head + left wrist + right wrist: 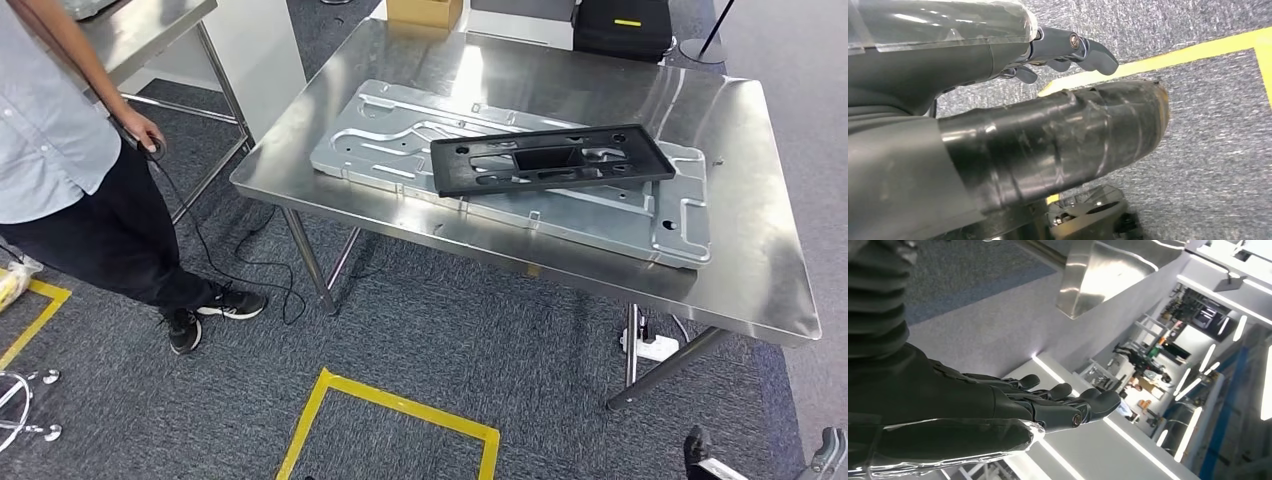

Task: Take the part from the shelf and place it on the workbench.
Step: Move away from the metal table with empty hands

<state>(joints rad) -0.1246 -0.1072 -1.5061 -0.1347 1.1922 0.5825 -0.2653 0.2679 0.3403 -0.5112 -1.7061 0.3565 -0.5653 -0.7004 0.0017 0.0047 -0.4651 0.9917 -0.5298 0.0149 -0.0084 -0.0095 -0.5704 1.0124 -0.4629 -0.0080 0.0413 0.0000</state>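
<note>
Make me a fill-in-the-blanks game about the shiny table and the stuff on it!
1. The black part lies on top of the silver metal ____.
2. The silver metal panel rests on the shiny steel ____.
3. The lines taped on the grey carpet are ____.
4. The right robot hand holds ____.

Missing words: panel; workbench; yellow; nothing
</note>
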